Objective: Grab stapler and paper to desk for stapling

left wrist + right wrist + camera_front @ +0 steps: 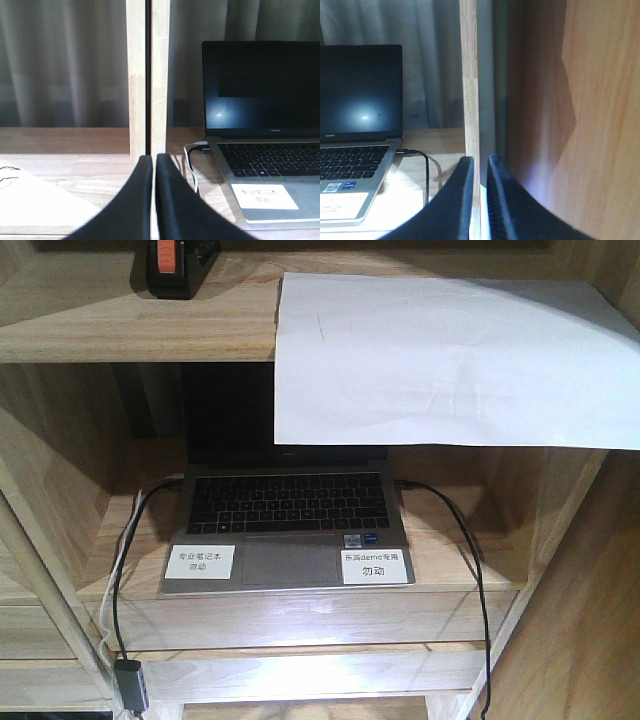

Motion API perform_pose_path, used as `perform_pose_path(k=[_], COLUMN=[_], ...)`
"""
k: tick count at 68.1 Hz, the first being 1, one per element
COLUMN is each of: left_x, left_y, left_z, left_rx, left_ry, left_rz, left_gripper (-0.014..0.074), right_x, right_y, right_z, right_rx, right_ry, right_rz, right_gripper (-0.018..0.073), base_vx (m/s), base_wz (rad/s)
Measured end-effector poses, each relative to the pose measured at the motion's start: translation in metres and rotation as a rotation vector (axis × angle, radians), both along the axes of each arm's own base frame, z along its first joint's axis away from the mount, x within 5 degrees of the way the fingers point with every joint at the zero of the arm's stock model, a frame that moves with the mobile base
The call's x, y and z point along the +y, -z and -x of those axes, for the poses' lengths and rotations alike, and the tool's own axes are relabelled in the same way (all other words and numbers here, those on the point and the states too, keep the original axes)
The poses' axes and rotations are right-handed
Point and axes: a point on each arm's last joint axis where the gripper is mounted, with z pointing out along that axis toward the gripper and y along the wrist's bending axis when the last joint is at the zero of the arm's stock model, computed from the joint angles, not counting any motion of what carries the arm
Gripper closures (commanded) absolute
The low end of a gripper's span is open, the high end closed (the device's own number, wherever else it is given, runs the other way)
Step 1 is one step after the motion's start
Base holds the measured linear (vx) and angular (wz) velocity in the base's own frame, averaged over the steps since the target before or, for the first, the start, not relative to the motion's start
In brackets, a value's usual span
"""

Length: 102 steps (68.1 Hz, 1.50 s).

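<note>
On the upper shelf (pixel 120 325) of the wooden unit, the stapler (pixel 172 268) sits at the left, partly cut off by the top of the front view, with its orange-red end toward the camera. The paper (pixel 450 360) lies to its right, apart from it. Its near part hangs over the shelf front and hides the top of the open laptop (pixel 285 530) below. I think this free edge gives a good place to pinch the sheet without scraping the wood. The left hand (pixel 154 159) is clenched to a thin slit and holds nothing; it faces an upright post (pixel 147 75) beside the laptop. The right hand (pixel 480 161) is also nearly closed and empty, between another post (pixel 470 75) and the side panel (pixel 580 100). Both are low, so they probably must rise past the shelf edge. The cables (pixel 470 560) beside the laptop leave little room there. The table is in no view.
</note>
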Motion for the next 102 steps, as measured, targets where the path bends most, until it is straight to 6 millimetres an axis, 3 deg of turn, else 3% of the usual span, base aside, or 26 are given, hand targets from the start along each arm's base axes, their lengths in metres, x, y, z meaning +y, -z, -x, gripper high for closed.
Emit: perform_pose_path(k=[82, 102], left_x=[0.000, -0.002], left_y=[-0.002, -0.026], left_z=[0.000, 0.003], left_rx=[-0.024, -0.289], left_ry=[0.002, 0.026], left_rz=[0.000, -0.002], left_gripper=[0.0603, 0.0603], right_x=[0.000, 0.000], right_y=[0.000, 0.000], right_z=[0.000, 0.000], right_rx=[0.000, 0.000], right_ry=[0.000, 0.000], right_rz=[0.000, 0.000], right_gripper=[0.0498, 0.0498], base_vx=[0.00, 0.00], base_wz=[0.00, 0.00])
